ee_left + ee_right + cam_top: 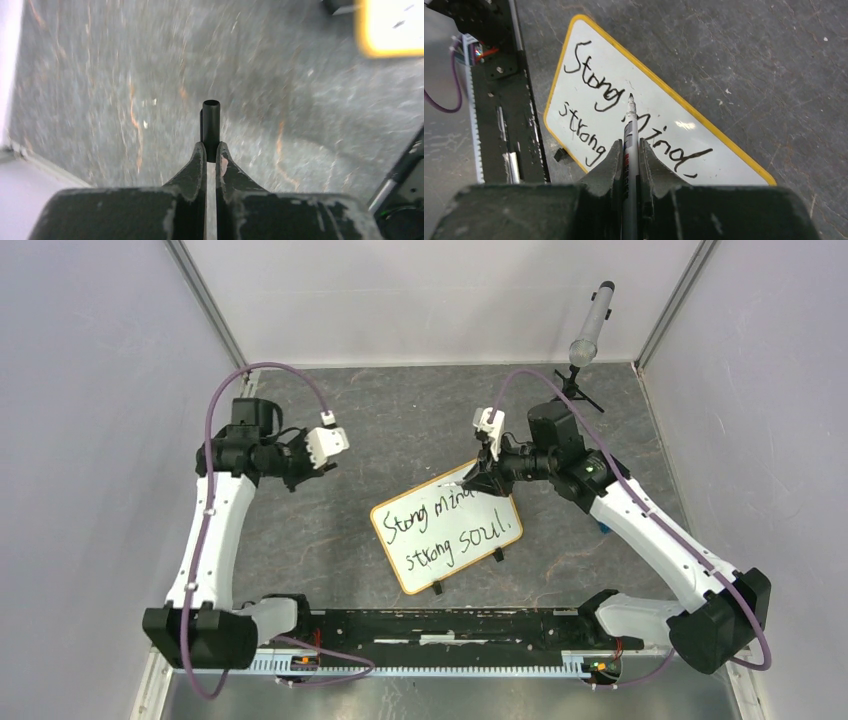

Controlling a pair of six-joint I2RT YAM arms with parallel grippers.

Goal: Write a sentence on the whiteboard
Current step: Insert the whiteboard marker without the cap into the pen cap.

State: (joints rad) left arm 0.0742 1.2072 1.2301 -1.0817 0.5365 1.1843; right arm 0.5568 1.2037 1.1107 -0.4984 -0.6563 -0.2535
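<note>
**Two robot arms over a small whiteboard with writing on it**

Nearest the camera, a black rail [440,628] joins the two arm bases at the table's edge. Just beyond it, the whiteboard [455,523] lies flat on the grey table [400,410], between the arms and turned at an angle. Its two black feet [437,588] are on the near long edge. Two lines of black handwriting on it read roughly "Strong mind, strong soul."

The right gripper [478,475] hangs over the board's far edge. In its wrist view, the right gripper [629,150] has its jaws clamped on a marker [630,117]. The marker's tip points at the whiteboard [664,107], in the gap between "Strong" and "mind". Whether the tip touches the surface cannot be told.

The left gripper [325,447] is off to the left, well apart from the board. In its wrist view, the left gripper [210,150] has its jaws closed on a short black tube [211,125], open at its far end. A blurred corner of the whiteboard [390,25] shows at the upper right.

At the far right corner, a grey cylinder [592,325] stands tilted on a small black stand.
</note>
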